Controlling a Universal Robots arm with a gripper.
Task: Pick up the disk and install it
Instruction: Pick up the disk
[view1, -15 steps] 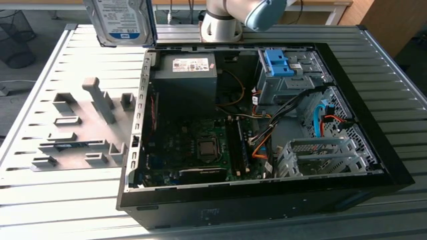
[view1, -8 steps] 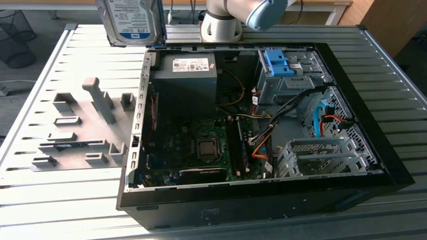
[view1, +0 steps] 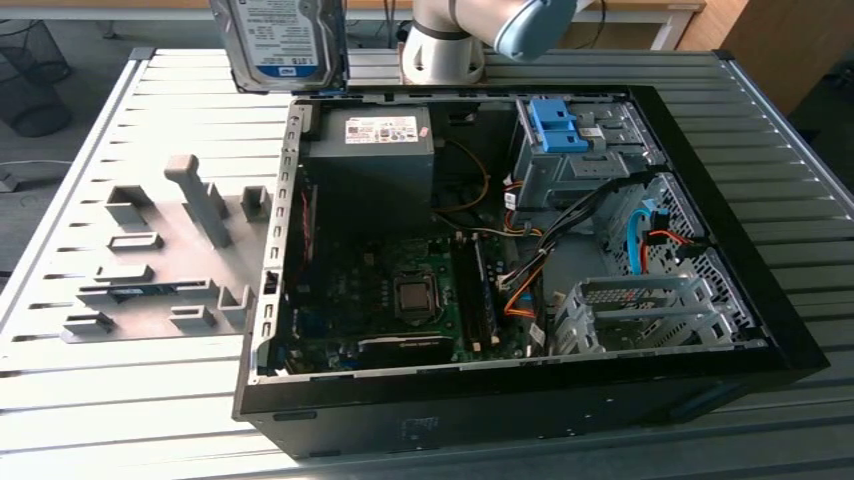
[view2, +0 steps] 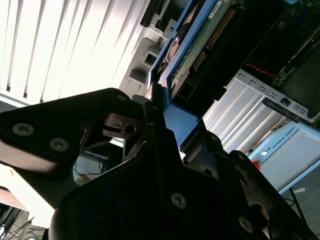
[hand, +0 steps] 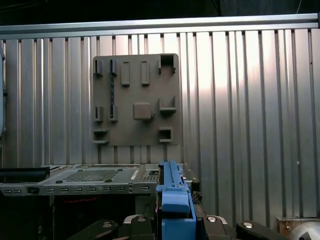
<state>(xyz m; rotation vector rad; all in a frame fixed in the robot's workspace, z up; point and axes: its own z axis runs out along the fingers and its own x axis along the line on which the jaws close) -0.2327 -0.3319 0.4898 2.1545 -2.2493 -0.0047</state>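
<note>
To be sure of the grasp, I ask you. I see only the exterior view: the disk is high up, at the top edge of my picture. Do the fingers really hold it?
Observer: Yes. In the second wrist view the fingers are shut on the blue frame of the disk.
Operator: Which face of the disk does that camera see?
Observer: The underside, with its green circuit board.

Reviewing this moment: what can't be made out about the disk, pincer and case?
Exterior view: the disk is cut off by the top edge.
Second wrist view: the pincer hides the disk's near end; its label faces away.
First wrist view: the case interior is lost in shadow.
</note>
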